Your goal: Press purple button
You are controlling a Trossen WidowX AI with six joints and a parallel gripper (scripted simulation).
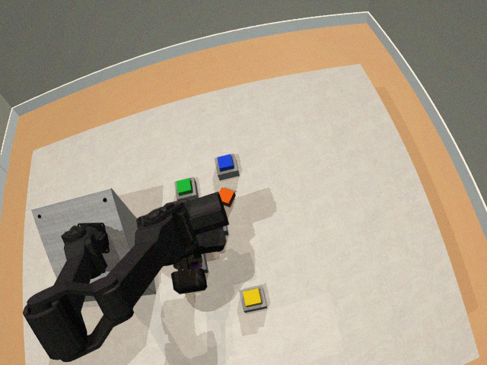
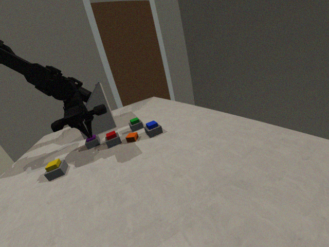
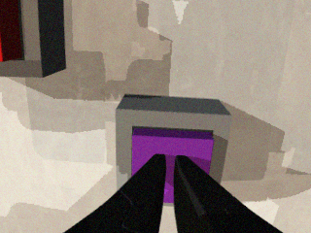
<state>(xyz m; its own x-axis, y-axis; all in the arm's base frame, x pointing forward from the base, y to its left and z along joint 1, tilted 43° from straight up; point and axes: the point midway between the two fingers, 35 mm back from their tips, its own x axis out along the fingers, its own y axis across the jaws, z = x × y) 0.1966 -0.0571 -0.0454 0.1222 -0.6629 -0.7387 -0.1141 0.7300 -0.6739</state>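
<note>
Purple button (image 3: 173,154) sits in its grey housing on the pale counter (image 2: 201,164), near the left side in the exterior view, just in front of the grey mounting block (image 2: 100,111). Black claw (image 2: 89,133) points straight down at it, fingers pressed together with only a thin slit between them, pinching nothing. Wrist view: both tips overlap the near edge of the purple cap. Exterior view: tips meet the cap's top; whether it is pushed down, cannot tell.

Red button (image 2: 111,135) just right of the purple one. Orange block (image 2: 131,137) right of that, loose on the counter, apart from the claw. Green button (image 2: 134,121) and blue button (image 2: 151,124) farther back. Yellow button (image 2: 53,164) alone, nearer and to the left, well apart from the rest.

Top view: arm covers the purple and red buttons; only a sliver of purple shows under the wrist.
</note>
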